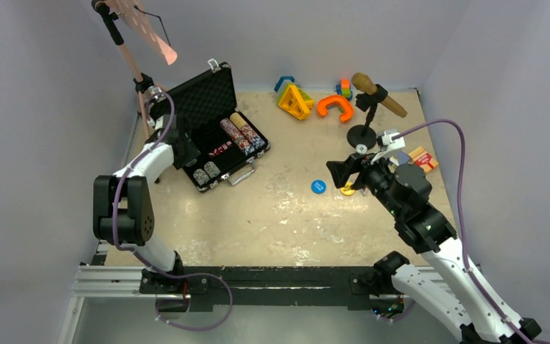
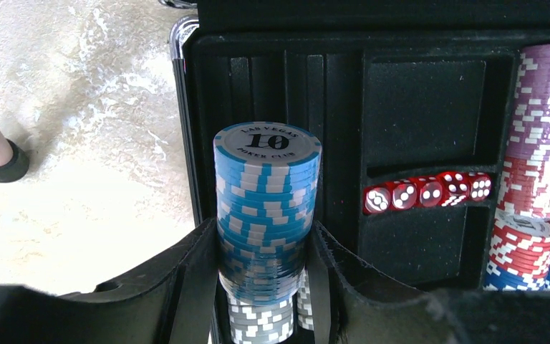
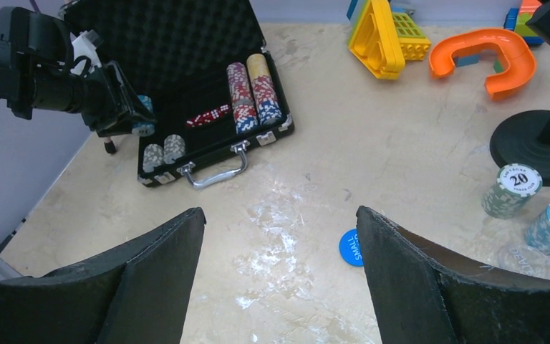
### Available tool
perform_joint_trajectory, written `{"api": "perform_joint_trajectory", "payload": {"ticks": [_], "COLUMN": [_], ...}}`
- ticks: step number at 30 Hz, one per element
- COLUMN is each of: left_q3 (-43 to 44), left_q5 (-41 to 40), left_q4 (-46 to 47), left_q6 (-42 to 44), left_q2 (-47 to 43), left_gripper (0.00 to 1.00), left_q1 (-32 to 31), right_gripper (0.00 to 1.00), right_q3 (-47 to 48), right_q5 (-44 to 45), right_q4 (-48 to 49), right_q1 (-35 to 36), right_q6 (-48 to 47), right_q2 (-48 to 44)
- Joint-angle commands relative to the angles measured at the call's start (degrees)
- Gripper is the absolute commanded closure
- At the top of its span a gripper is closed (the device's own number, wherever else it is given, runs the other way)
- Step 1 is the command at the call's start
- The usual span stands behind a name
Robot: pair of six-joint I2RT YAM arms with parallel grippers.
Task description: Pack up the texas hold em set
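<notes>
The black briefcase (image 1: 211, 100) lies open at the far left, lid up. Its tray (image 2: 422, 100) holds red dice (image 2: 430, 192), grey chip stacks (image 2: 261, 319) and rows of purple, red and blue chips (image 2: 541, 179). My left gripper (image 2: 265, 229) is shut on a blue "10" chip stack (image 2: 266, 193), held over the tray's left slot above the grey chips; it also shows in the top view (image 1: 186, 152). My right gripper (image 3: 279, 215) is open and empty above the table, near a blue disc (image 3: 349, 247). Two chip stacks (image 3: 512, 190) stand to its right.
A yellow disc (image 1: 347, 190) lies by the blue disc (image 1: 319, 186). A card deck (image 1: 422, 158) lies at the right. The brown microphone on its black stand (image 1: 364, 132) and orange, yellow and blue toy shapes (image 1: 315, 100) sit at the back.
</notes>
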Motion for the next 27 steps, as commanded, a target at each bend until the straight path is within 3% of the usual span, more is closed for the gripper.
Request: {"api": "perform_joint_trajectory", "payload": {"ticks": [1,8,10,12,15,17,22,27], "left_q3": [3.81,4.46,4.75,5.11,5.6,5.74,5.78,6.67], "left_q5": [0.49,0.23,-0.23,-1.28,-1.66,-1.68,-2.24,-1.5], "left_q4": [3.78,3.38,3.38,2.98,2.58,2.39,2.25,2.89], "left_q6": [1.12,1.69,2.56,3.7,4.38,4.62,5.64,7.8], "left_q2": [2.02,3.86,3.91,3.91,3.68,3.37,2.52,2.65], "left_gripper": [1.0,0.99,0.91,0.77,0.4,0.27,0.2,0.29], "left_q1": [0.66,1.04,1.01,0.99,0.97,0.99,0.99,0.98], "right_gripper": [0.18,0.18,0.18,0.18,0.18,0.18,0.18,0.18], "right_q3": [-0.25,-0.24,-0.48,-0.63,-0.62,-0.51,-0.35,-0.36], "right_q5": [0.42,1.01,1.2,1.26,1.38,1.6,1.91,2.07], "right_q4": [1.97,1.17,1.09,1.03,0.65,0.43,-0.07,-0.69], "right_q1": [-0.14,-0.08,-0.07,-0.11,-0.07,-0.11,-0.13,-0.07], "right_q6": [-0.35,-0.33,-0.21,-0.12,-0.16,-0.17,-0.05,0.25], "right_q2": [0.14,-0.26,-0.61,-0.67,-0.78,-0.83,-1.36,-1.9]}}
